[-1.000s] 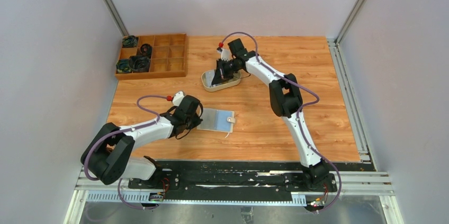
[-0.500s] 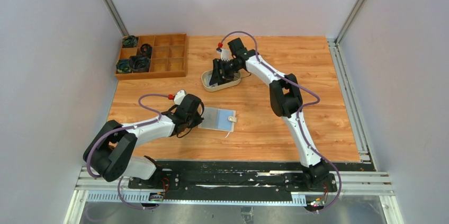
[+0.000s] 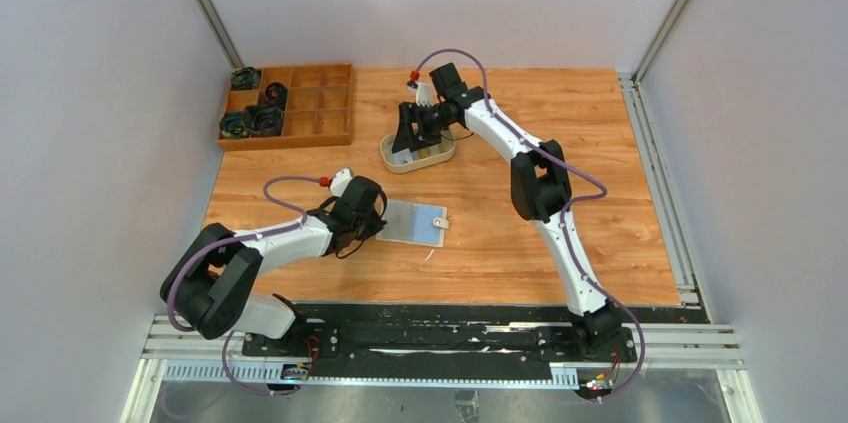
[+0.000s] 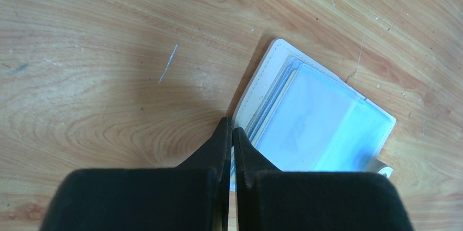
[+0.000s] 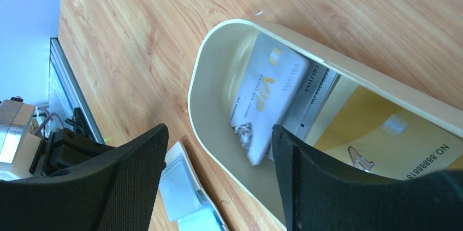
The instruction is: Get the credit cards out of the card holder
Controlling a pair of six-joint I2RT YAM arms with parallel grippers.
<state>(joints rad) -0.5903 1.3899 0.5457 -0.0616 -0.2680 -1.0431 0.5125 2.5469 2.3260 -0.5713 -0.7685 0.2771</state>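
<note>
Credit cards (image 5: pixel 265 97) lie in the oval tray (image 5: pixel 192 97), one printed "VIP"; right gripper (image 5: pixel 218 132) hangs open, empty; left gripper (image 4: pixel 232 132), closed, touches the card holder (image 4: pixel 322 116).

All views bright, evenly lit from above, no harsh glare; top view sharp, soft arm shadows on table (image 3: pixel 500 243); left wrist: broad soft shadow beside card holder (image 4: pixel 322 116), left gripper (image 4: pixel 231 128) out of focus; right wrist: right gripper (image 5: pixel 218 128) blurred, white credit card (image 5: pixel 267 92) smeared at lower end
</note>
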